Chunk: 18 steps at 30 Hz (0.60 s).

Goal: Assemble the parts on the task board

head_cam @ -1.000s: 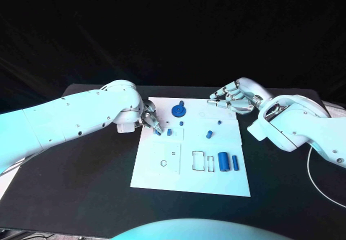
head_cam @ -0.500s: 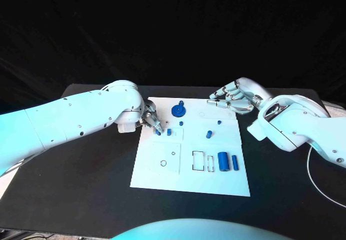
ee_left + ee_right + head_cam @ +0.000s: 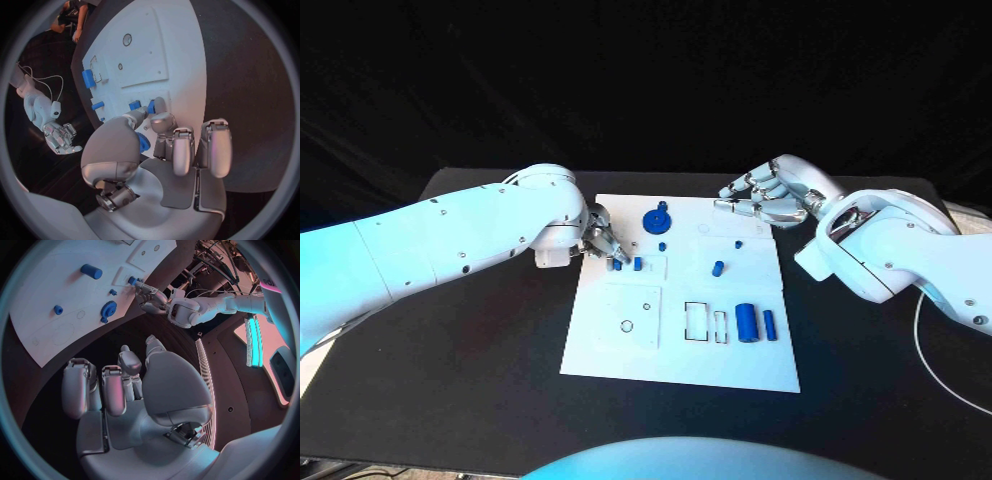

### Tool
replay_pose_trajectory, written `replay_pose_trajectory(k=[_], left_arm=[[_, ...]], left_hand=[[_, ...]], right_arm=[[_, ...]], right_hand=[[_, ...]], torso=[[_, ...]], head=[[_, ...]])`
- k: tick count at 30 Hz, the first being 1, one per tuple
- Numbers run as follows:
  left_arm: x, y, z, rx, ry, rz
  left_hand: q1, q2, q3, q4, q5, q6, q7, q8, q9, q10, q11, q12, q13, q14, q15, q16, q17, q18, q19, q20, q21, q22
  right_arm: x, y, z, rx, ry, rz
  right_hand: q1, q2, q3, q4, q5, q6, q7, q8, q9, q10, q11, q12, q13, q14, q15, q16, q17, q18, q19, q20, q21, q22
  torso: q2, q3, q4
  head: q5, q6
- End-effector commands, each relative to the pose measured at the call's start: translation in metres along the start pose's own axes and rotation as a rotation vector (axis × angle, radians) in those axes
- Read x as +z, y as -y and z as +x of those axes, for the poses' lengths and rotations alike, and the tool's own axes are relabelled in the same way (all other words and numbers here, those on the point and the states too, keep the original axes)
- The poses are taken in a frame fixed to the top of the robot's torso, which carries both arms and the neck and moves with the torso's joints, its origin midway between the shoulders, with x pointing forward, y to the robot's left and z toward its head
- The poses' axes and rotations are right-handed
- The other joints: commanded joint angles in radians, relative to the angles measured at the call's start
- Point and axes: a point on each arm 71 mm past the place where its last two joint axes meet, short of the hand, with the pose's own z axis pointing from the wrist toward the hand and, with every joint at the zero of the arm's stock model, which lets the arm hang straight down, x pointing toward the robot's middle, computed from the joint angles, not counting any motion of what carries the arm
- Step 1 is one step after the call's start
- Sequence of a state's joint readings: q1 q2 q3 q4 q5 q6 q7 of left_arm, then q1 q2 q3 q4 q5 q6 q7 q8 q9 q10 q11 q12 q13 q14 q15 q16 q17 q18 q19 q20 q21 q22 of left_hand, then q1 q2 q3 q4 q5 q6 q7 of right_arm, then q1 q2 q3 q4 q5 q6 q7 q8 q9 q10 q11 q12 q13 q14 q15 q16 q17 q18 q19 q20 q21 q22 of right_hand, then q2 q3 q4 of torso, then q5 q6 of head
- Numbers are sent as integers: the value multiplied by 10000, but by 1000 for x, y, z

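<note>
Pinching a small blue peg (image 3: pixel 616 264) at the board's (image 3: pixel 681 370) left edge, the left hand (image 3: pixel 599 238) could tilt it and jam it beside its neighbour peg (image 3: pixel 639 265). The right hand (image 3: pixel 764 196) hovers with fingers curled, holding nothing, over the board's far right corner, well clear.

One white task board (image 3: pixel 682 350) lay on one black table (image 3: pixel 444 380). Blue parts counted on it: eight. One gear-shaped piece (image 3: pixel 656 218), one large cylinder (image 3: pixel 747 323), six smaller pieces. Two hands were over the table.
</note>
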<state>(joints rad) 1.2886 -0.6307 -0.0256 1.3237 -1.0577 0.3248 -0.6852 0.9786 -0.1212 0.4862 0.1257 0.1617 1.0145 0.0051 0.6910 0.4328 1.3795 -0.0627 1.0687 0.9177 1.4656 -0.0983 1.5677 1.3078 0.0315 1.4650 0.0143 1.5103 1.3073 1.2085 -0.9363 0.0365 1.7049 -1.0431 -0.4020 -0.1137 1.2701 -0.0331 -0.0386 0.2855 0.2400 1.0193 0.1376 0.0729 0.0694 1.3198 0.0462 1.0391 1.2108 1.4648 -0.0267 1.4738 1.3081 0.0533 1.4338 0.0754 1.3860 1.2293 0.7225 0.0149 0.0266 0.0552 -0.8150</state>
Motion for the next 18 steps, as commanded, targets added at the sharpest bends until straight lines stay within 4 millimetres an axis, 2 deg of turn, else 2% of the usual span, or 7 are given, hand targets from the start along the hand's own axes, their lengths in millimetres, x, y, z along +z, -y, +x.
replay_pose_trajectory(k=[1,13,16,18], left_arm=[[1,-4,2,237,-212,-460],[1,-9,-4,-418,523,-351],[-1,-10,-8,-1031,1010,-18],[-2,-10,-10,-1698,1334,331]], left_hand=[[-137,27,-179,50,-22,25,49,-60,-15,17,70,29,15,1052,-72,31,2630,-156,815,-82,67,2123],[-466,-44,-1558,541,-59,129,45,-108,-54,48,65,53,90,1052,-75,31,2630,-175,844,-87,127,2193],[-555,-89,-2202,827,-301,124,23,-121,-63,42,57,39,91,1052,-99,31,2630,-159,822,-113,72,2148],[-521,-59,-2490,972,-378,49,53,-161,-79,-43,65,-82,-34,1052,-100,31,2630,-116,757,-118,-78,2015]], right_arm=[[0,-1,1,-77,-106,-111],[0,-1,1,-84,-125,-105],[0,0,1,-86,-129,-99],[0,0,1,-88,-129,-93]], right_hand=[[65,50,-60,-16,60,38,-41,24,16,-53,22,30,-15,738,-10,-67,1231,173,-47,0,-42,-8],[59,49,-77,-10,61,37,-40,24,15,-65,22,9,-30,734,-10,-80,1215,174,-50,0,-46,-15],[49,48,-104,-2,60,36,-40,23,15,-70,24,2,-37,733,-9,-84,1212,174,-51,0,-49,-18],[49,48,-104,-2,60,36,-40,23,15,-70,24,2,-37,733,-9,-84,1212,174,-51,0,-49,-18]], torso=[[-2,2,3],[20,-16,-20],[20,-17,-14],[2,-5,0]], head=[[3,2],[-8,84],[-35,87],[-46,88]])
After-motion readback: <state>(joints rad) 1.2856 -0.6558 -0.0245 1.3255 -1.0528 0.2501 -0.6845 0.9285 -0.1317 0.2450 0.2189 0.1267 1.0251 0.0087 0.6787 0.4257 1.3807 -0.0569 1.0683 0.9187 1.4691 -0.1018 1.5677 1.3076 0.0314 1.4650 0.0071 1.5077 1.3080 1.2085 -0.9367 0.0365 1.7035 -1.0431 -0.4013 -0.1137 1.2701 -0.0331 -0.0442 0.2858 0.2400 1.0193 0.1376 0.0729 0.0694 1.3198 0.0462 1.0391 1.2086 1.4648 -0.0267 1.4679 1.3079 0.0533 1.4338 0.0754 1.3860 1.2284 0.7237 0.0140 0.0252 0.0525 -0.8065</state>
